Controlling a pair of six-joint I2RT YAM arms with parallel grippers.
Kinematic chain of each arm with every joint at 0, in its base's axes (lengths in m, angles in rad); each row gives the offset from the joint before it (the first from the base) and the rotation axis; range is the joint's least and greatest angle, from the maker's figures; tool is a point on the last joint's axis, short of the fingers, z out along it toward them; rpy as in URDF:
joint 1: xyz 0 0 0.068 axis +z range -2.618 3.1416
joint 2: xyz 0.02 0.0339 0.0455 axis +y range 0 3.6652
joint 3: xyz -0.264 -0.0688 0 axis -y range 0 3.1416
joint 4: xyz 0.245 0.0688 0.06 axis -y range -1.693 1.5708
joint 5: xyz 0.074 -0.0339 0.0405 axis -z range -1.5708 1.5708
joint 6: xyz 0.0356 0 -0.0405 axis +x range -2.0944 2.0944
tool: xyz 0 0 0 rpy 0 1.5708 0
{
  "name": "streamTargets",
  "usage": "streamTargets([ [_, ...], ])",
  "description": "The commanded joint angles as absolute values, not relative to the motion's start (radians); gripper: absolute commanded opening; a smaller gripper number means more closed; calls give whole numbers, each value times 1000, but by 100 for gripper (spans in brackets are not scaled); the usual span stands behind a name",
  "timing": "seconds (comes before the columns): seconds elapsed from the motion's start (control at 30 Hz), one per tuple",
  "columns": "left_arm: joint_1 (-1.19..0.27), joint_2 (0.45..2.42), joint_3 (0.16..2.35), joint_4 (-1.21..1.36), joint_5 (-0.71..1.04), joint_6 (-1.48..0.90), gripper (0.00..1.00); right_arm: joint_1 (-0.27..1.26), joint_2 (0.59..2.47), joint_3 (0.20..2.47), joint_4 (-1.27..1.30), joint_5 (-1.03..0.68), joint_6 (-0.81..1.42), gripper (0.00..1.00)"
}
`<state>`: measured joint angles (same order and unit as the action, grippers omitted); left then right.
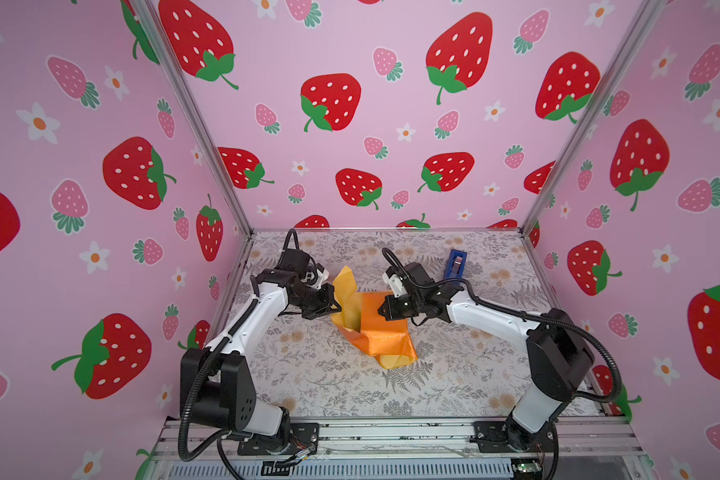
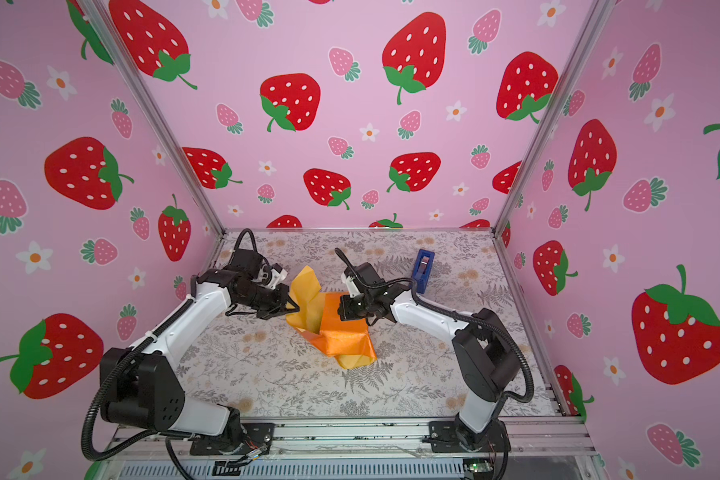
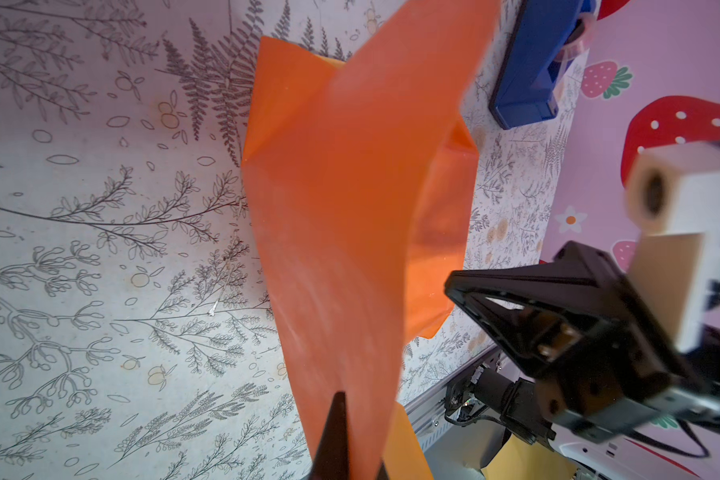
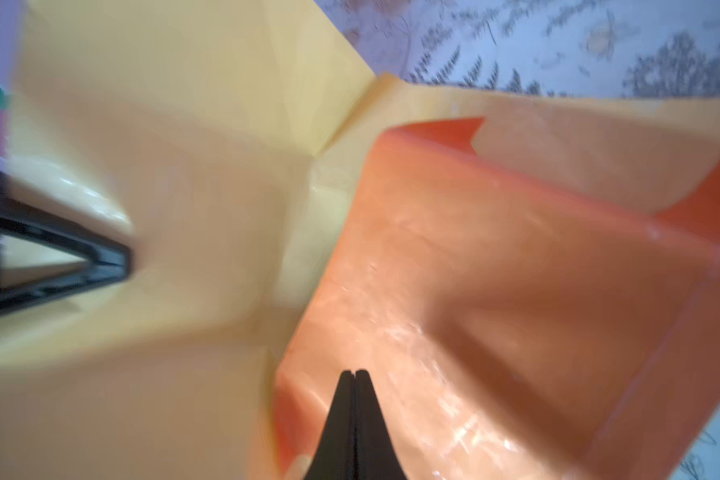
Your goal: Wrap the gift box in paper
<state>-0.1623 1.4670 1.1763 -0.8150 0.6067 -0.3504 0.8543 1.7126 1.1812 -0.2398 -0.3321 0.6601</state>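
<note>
At centre, orange paper (image 1: 381,332), blue tape dispenser (image 1: 456,262)

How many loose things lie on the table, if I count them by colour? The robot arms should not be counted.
Orange with a pale yellow back: 1, the paper
Blue: 1, the tape dispenser
Black: 0 in sight
Total: 2
</note>
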Motion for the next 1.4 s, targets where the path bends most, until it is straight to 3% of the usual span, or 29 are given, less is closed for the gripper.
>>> streamTargets([
  [0.0,-182,1455,1230,-849,625,-362,0,848,1671,1109,-170,-386,692,5],
  [0.5,-335,1554,1352,-865,670,-389,1,833,1692,1031,-28,-478,724,5],
  [0.83,-409,1656,1388,-887,634,-394,1,730,1528,957,-29,-450,743,12],
  [1.0,-417,1670,1398,-895,625,-404,1,637,1441,857,-50,-398,739,25],
  [1.2,-417,1663,1435,-915,603,-424,2,594,1458,780,5,-498,741,50],
  [1.37,-419,1643,1457,-939,576,-446,2,598,1527,747,113,-588,783,51],
])
